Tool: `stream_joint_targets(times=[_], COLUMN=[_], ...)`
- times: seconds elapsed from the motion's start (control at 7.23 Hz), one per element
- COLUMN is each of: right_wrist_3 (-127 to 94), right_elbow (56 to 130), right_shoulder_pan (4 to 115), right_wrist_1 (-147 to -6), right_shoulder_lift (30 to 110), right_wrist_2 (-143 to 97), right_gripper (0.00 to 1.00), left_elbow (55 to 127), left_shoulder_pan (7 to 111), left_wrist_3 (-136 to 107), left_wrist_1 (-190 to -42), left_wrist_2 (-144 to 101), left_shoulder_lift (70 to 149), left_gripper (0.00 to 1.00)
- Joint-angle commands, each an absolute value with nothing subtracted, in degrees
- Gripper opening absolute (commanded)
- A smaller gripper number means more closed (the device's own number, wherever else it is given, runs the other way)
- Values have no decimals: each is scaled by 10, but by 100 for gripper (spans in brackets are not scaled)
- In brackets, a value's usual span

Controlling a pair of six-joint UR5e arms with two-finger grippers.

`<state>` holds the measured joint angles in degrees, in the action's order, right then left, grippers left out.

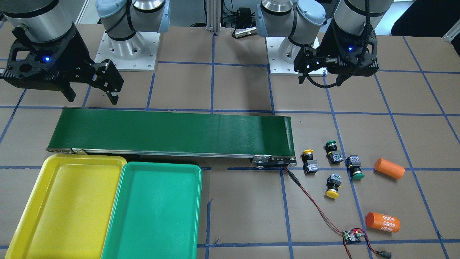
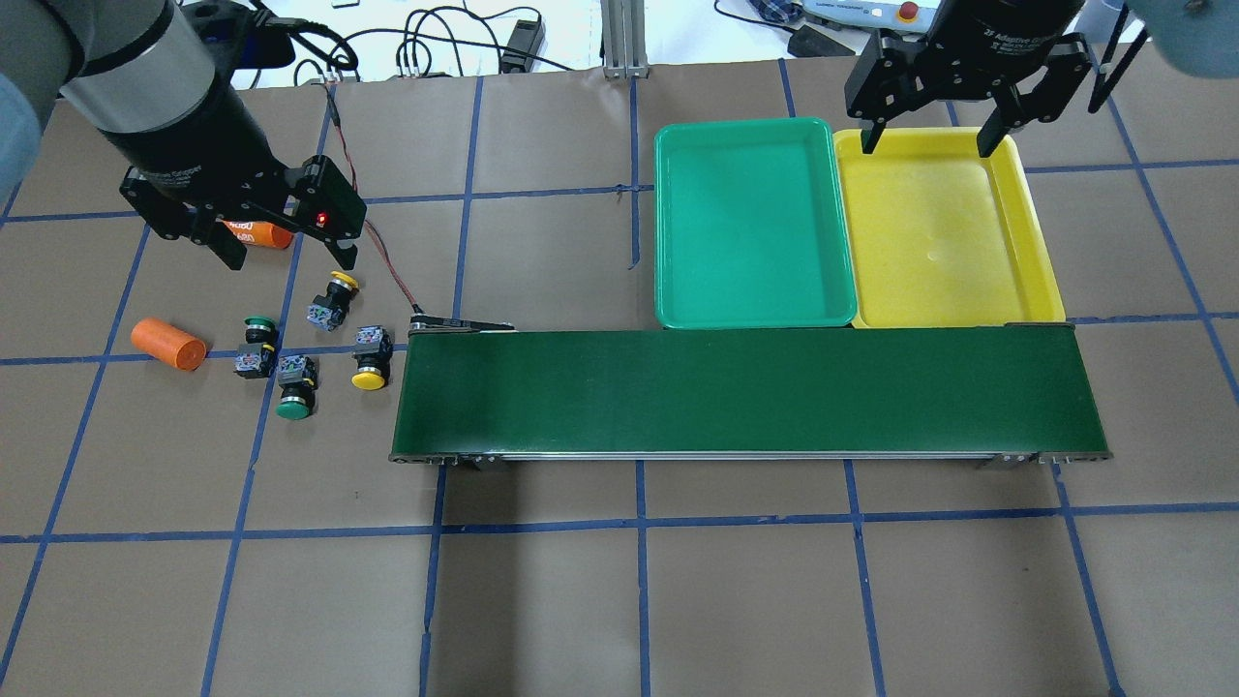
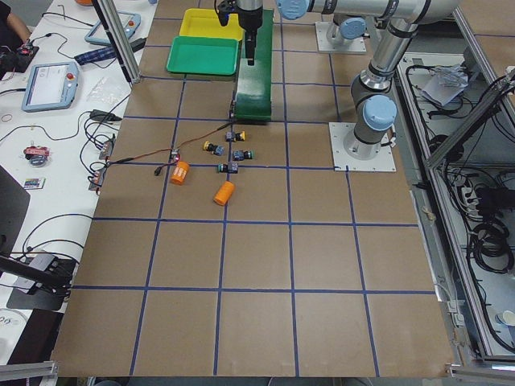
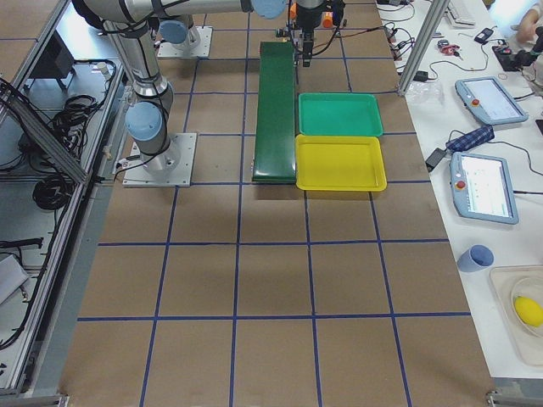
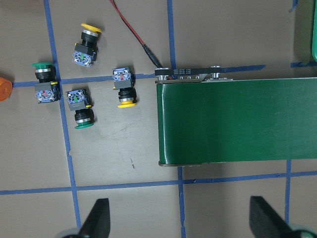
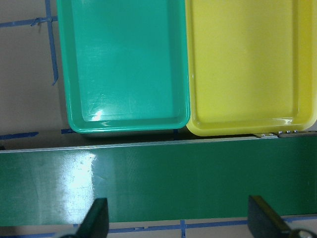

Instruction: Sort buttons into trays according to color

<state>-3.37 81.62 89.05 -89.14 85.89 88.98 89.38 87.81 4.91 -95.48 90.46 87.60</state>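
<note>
Several buttons lie on the brown paper off the conveyor's left end: two yellow-capped buttons (image 2: 334, 298) (image 2: 371, 356) and two green-capped buttons (image 2: 257, 347) (image 2: 293, 385), each on its side. My left gripper (image 2: 290, 257) hangs open and empty above and just behind them; its wrist view shows all of them ahead of the fingers, such as a yellow one (image 5: 125, 88). The green tray (image 2: 755, 223) and the yellow tray (image 2: 944, 232) sit side by side behind the belt, both bare. My right gripper (image 2: 926, 145) is open and empty over the belt.
A long dark-green conveyor belt (image 2: 745, 392) runs across the middle of the table. Two orange cylinders (image 2: 169, 344) (image 2: 256, 235) lie near the buttons. A red wire runs from the belt's end to a small controller board (image 1: 352, 235).
</note>
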Motion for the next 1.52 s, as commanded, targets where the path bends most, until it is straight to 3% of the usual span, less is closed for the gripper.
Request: stream_joint_targets(times=[0.0,1.38], right_wrist_3=[-33,-11], right_elbow=[822,836], right_shoulder_pan=[891,892], right_wrist_1=[-889,-853], right_shoulder_lift=[867,879], right_wrist_2=[891,887], right_gripper=[100,100], left_elbow=[894,898], left_shoulder_pan=[876,875], left_wrist_3=[54,49], left_wrist_1=[-956,-956], left_wrist_2=[904,909], left_shoulder_lift=[876,870], left_gripper=[100,100])
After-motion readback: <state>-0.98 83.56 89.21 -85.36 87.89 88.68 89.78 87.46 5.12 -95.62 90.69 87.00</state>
